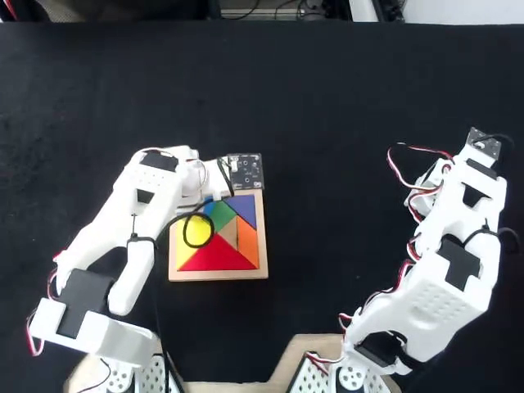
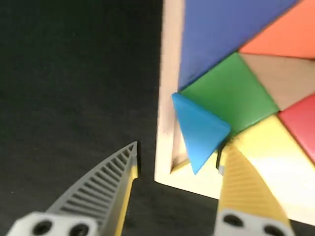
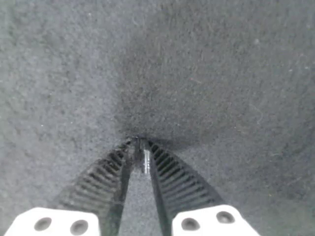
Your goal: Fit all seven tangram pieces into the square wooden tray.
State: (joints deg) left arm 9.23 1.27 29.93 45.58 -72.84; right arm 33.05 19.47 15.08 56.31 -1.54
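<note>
The square wooden tray [image 1: 218, 276] lies flat. It holds a red triangle [image 1: 217, 255] at 6 o'clock, a yellow piece [image 1: 195, 232] at 9, an orange piece [image 1: 248, 239] at 3 and a dark-blue triangle [image 1: 243, 208] at 12. A light-blue triangle [image 2: 199, 130] sits tilted in the 11 o'clock corner, overlapping the green square [image 2: 231, 93].

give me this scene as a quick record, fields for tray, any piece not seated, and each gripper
tray: square wooden tray on the black table, nearly full
unseated piece: small blue triangle, looks tilted in the tray's corner gap
left gripper: open, one finger outside the tray wall, the other over the yellow piece
right gripper: shut, tips at the table, apart from the tray
</note>
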